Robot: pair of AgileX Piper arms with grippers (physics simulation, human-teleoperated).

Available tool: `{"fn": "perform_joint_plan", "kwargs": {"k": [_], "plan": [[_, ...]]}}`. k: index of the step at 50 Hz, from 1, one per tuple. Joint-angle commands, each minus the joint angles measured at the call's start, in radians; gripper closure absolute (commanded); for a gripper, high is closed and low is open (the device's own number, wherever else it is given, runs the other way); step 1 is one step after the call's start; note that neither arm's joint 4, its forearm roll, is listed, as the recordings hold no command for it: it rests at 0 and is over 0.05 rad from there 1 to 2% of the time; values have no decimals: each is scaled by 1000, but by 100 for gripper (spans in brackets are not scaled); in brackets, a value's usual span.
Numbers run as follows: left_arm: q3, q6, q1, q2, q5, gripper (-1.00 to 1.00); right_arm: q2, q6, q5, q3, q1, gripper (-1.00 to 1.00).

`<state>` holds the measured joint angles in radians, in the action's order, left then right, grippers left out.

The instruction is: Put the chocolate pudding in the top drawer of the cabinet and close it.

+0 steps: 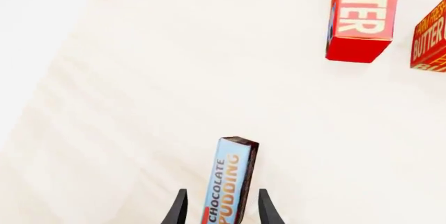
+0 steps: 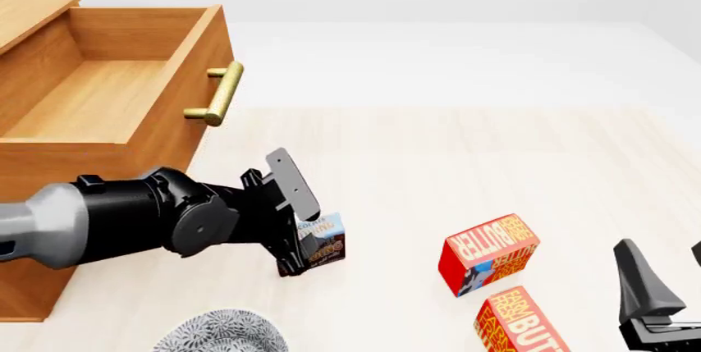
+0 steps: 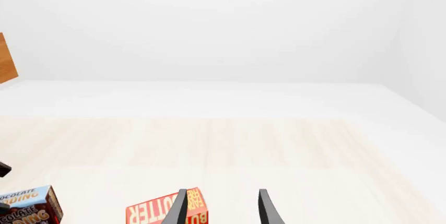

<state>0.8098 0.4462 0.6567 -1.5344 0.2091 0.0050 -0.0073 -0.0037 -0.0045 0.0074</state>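
Left hand (image 2: 310,241) of mine is open around the chocolate pudding (image 1: 231,182), its long axis running out past my fingertips; top drawer (image 2: 104,98) is lying open up-left of it.

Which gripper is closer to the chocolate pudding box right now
Left. The left gripper has its fingers on either side of the chocolate pudding. The right gripper is far off at the table's right, beyond the two butter boxes.
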Motion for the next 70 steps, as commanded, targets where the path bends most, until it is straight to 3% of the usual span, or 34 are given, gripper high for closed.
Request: {"fn": "perform_joint_plan", "kwargs": {"k": [1, 36, 70], "plan": [[1, -7, 5, -16, -10, -100, 2, 0, -1, -1, 0, -100], [-15, -65, 13, -75, -60, -100, -2, 0, 3, -1, 0, -100], [-28, -46, -25, -90, -86, -100, -1, 0, 1, 0, 0, -100]]}}
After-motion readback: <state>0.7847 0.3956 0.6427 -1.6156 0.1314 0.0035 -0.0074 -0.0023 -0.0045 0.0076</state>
